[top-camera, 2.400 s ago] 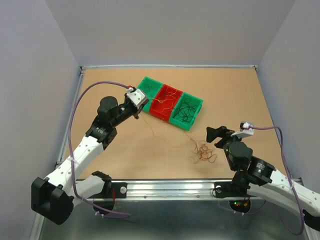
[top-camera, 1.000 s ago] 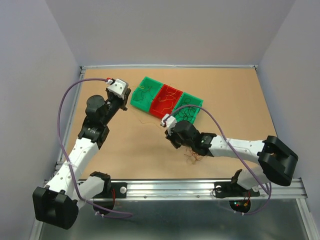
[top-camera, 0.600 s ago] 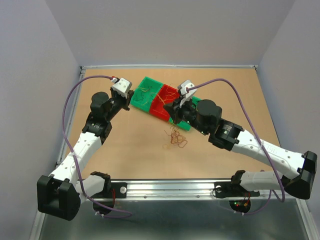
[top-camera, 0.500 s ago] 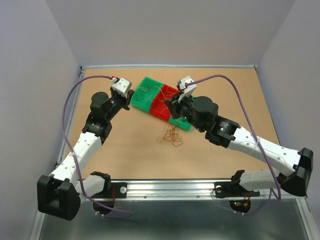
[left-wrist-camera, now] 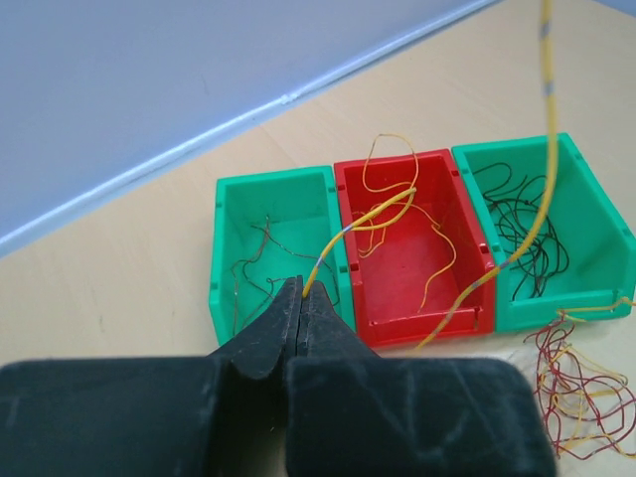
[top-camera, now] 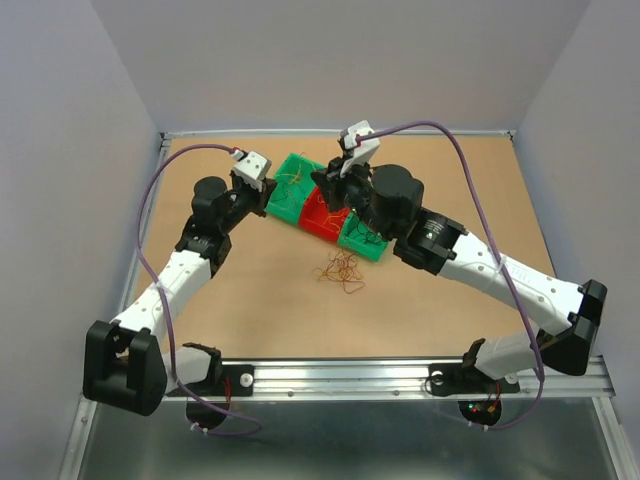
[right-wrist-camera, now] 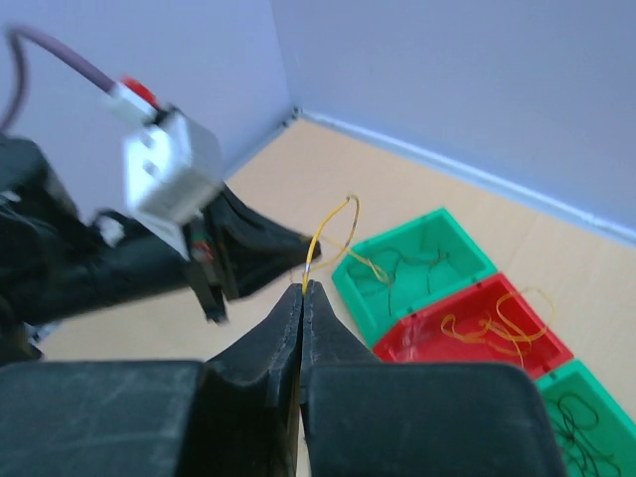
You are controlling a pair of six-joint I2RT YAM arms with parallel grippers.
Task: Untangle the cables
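Pinching yellow wire [left-wrist-camera: 370,213] tight, the left gripper [left-wrist-camera: 301,298] and right gripper [right-wrist-camera: 303,293] hold it above the bins [left-wrist-camera: 412,323] — lots of wires lie sorted inside, but a small tangle [top-camera: 340,272] waits on the table [top-camera: 450,180].

yellow cable [left-wrist-camera: 546,60]: cut at top edge | red bin [top-camera: 316,219]: half hidden

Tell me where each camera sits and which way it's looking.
Top: above and behind the arms, looking down at the table; both arms show.
Left wrist: behind the shut left gripper, facing three bins.
Right wrist: behind the shut right gripper, facing the left gripper and bins.
Both wrist views share the bins and a yellow wire.
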